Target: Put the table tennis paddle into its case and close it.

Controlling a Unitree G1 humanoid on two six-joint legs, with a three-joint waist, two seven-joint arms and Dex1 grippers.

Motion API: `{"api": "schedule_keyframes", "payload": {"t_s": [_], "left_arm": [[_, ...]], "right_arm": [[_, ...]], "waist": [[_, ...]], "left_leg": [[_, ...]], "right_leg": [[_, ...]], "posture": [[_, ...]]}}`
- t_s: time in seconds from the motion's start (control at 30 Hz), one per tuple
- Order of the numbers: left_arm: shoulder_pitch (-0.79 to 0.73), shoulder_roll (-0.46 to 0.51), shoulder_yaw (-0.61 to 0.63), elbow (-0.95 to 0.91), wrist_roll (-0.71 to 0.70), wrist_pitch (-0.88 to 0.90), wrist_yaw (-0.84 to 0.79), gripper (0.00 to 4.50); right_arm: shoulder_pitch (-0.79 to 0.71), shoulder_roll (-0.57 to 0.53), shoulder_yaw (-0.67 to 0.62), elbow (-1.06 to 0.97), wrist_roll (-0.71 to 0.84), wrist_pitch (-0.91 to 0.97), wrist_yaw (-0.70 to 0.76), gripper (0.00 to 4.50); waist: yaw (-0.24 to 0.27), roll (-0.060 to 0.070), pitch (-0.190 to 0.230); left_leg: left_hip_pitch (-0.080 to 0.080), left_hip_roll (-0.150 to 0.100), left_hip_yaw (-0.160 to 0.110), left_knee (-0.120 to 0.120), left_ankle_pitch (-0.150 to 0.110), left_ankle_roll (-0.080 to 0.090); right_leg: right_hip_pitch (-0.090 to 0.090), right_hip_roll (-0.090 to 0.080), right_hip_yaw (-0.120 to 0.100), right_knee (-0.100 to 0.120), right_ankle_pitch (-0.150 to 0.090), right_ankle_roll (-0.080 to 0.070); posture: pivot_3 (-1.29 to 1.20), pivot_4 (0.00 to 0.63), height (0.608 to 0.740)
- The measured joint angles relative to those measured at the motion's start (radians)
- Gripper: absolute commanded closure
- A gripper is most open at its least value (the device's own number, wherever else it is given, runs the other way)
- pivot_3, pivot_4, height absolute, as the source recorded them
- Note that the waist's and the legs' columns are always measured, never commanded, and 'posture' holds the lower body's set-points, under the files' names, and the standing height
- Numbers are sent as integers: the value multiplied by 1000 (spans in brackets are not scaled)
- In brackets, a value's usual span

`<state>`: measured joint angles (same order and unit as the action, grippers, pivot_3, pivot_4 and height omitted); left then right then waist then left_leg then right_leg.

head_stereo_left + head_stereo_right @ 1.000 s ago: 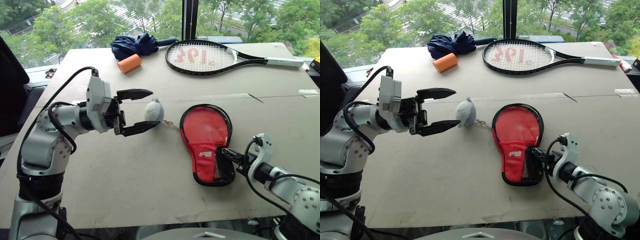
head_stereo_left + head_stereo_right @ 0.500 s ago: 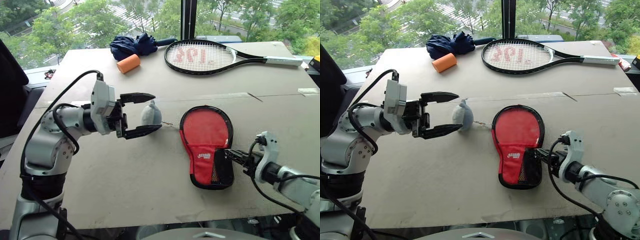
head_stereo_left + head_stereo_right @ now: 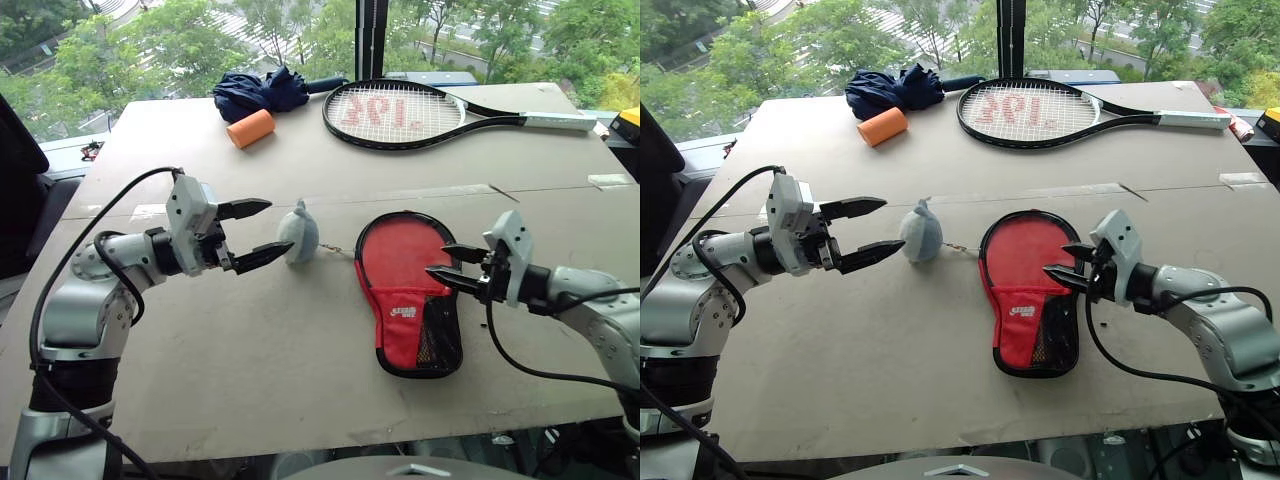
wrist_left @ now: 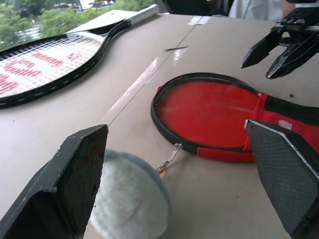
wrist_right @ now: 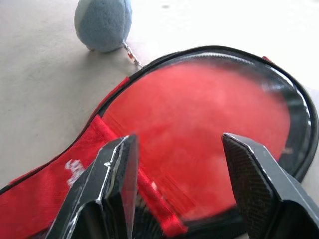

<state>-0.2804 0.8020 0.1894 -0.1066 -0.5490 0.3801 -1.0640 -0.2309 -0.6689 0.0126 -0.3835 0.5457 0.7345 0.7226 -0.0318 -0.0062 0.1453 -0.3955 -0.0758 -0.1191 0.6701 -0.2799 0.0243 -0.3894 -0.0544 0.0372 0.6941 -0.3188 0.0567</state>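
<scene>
The red case [image 3: 405,262] with black trim lies flat on the table, its mesh pocket and white logo facing up at the near end. The paddle is hidden; no handle shows. A grey-blue plush ball [image 3: 299,232] sits on the table, joined by a short chain to the case's rim. My right gripper [image 3: 436,259] hovers open just above the middle of the case [image 5: 199,109], with nothing between its fingers. My left gripper [image 3: 281,225] is open and level, its fingertips on either side of the near face of the ball [image 4: 129,204], apart from it.
A big black tennis racket [image 3: 400,112] lies at the back of the table. A folded dark blue umbrella [image 3: 265,90] and an orange cylinder [image 3: 250,128] lie at the back left. A strip of tape [image 3: 615,183] lies near the right edge.
My right gripper has opened, left the case's near end, rolled, and risen forward over the case's middle. My left gripper has sunk a little and stayed open by the ball.
</scene>
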Motion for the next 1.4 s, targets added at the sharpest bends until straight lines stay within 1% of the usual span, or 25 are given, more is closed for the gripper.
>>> {"api": "schedule_keyframes", "payload": {"t_s": [0.1, 0.23, 0.37, 0.47, 0.5, 0.57, 0.67, 0.7, 0.73, 0.8, 0.83, 0.87, 0.9, 0.97, 1.0, 1.03, 1.07, 1.13, 1.2, 1.3, 1.4], "left_arm": [[-39, 12, -23, 99, 57, -46, -32, 0], [-126, 3, -97, 204, 118, -108, -88, 0], [-242, -31, -194, 347, 197, -148, -135, 0], [-301, -57, -240, 450, 251, -176, -141, 0], [-339, -72, -256, 521, 283, -195, -140, 0], [-396, -95, -276, 601, 309, -203, -144, 0], [-451, -122, -313, 690, 350, -224, -182, 0], [-460, -137, -320, 718, 360, -235, -191, 411], [-463, -145, -323, 732, 364, -245, -200, 592], [-472, -161, -326, 763, 370, -269, -221, 1321], [-479, -164, -328, 774, 371, -279, -239, 1962], [-490, -165, -328, 786, 372, -283, -259, 2307], [-498, -164, -328, 793, 373, -285, -269, 2835], [-519, -167, -328, 824, 380, -307, -292, 3699], [-531, -170, -327, 845, 387, -325, -294, 4060], [-547, -174, -326, 873, 392, -350, -294, 4305], [-571, -181, -324, 914, 400, -378, -286, 4434], [-629, -199, -324, 1001, 430, -428, -252, 4438], [-713, -231, -337, 1104, 481, -494, -182, 4438], [-834, -311, -372, 1254, 583, -582, -20, 4438], [-918, -401, -409, 1369, 677, -620, 164, 4438]], "right_arm": [[-44, 17, 109, 117, -101, -98, 39, 1859], [-60, 24, 162, 191, -173, -185, 80, 1859], [-62, 23, 184, 224, -217, -239, 101, 1859], [-61, 33, 182, 225, -226, -243, 99, 1859], [-61, 43, 183, 225, -229, -243, 95, 1859], [-57, 47, 176, 223, -230, -238, 92, 1859], [-46, 57, 171, 211, -232, -232, 77, 1859], [-43, 58, 171, 207, -233, -232, 75, 1763], [-42, 60, 171, 205, -234, -232, 73, 1763], [-36, 64, 170, 200, -235, -231, 69, 1763], [-33, 64, 170, 194, -236, -229, 67, 1763], [-31, 64, 170, 188, -238, -225, 65, 1763], [-30, 64, 171, 185, -241, -222, 65, 1763], [-26, 64, 173, 183, -251, -220, 61, 1763], [-24, 64, 173, 182, -253, -220, 60, 1763], [-23, 64, 174, 179, -256, -220, 58, 1763], [-20, 64, 174, 177, -260, -220, 58, 1763], [-18, 64, 175, 175, -265, -220, 58, 1763], [-18, 63, 177, 175, -273, -223, 58, 1763], [-22, 66, 187, 176, -288, -232, 59, 1763], [-25, 71, 193, 174, -296, -236, 59, 1763]], "waist": [[2, -2, 1], [2, -3, 0], [3, -5, -2], [-1, -6, -2], [-4, -8, -3], [-4, -8, -3], [-6, -9, -4], [-6, -9, -4], [-6, -9, -4], [-6, -9, -4], [-7, -9, -4], [-7, -9, -4], [-7, -9, -4], [-7, -9, -4], [-7, -9, -4], [-7, -9, -5], [-7, -10, -5], [-6, -11, -5], [-5, -13, -6], [-5, -15, -8], [-10, -16, -8]], "left_leg": [[-4, -1, 0, 0, 0, 0], [-3, -1, 0, 1, 0, 0], [-1, -1, -1, 1, 0, -1], [-1, -1, -1, 1, 0, -1], [-1, -1, -2, 1, 0, -1], [-1, -1, -2, 2, 0, -1], [-1, -2, -2, 2, 0, -1], [-1, -2, -2, 3, 0, -1], [-1, -2, -2, 3, 0, -1], [-1, -1, -2, 3, 0, -1], [-1, -1, -2, 3, 0, -1], [-1, -1, -2, 3, 0, -1], [-1, -1, -2, 3, 0, -1], [-1, -2, -2, 3, 0, -1], [-2, -2, -2, 3, 0, -1], [-2, -2, -2, 3, 0, -1], [-2, -2, -2, 3, 0, -1], [-2, -2, -3, 3, 0, -1], [-2, -2, -3, 4, 0, -1], [-2, -3, -3, 4, 0, -1], [-2, -3, -2, 4, 0, -1]], "right_leg": [[-3, -1, 0, -1, 0, 0], [-3, -1, 0, 0, 0, 0], [-2, -1, -1, 1, 0, 0], [-1, -1, -1, 1, 0, 0], [-1, 0, -1, 1, 0, 0], [-1, 0, -2, 2, 0, 0], [-1, 0, -1, 2, 0, 0], [-1, 0, -2, 2, 0, 0], [-1, 0, -2, 2, 0, 0], [-1, 0, -2, 2, 0, 0], [-1, 0, -2, 2, 0, 0], [-1, 0, -2, 2, 0, 0], [-1, 0, -2, 2, 0, 0], [-1, 0, -2, 2, 0, 0], [-1, 0, -2, 2, 0, 0], [-1, 0, -2, 2, 0, 0], [-1, 0, -2, 2, 0, 0], [-1, 0, -3, 2, 0, 0], [-1, 0, -5, 2, 0, 0], [-1, 0, -7, 3, 0, 0], [-1, 0, -6, 3, 0, 0]], "posture": [[0, 150, 740], [0, 150, 740], [0, 150, 740], [0, 150, 740], [0, 150, 740], [0, 150, 740], [0, 150, 740], [0, 150, 740], [0, 150, 740], [0, 150, 740], [0, 150, 740], [0, 150, 740], [0, 150, 740], [0, 150, 740], [0, 150, 740], [0, 150, 740], [0, 150, 740], [0, 150, 740], [0, 150, 740], [0, 150, 740], [0, 150, 740]]}}
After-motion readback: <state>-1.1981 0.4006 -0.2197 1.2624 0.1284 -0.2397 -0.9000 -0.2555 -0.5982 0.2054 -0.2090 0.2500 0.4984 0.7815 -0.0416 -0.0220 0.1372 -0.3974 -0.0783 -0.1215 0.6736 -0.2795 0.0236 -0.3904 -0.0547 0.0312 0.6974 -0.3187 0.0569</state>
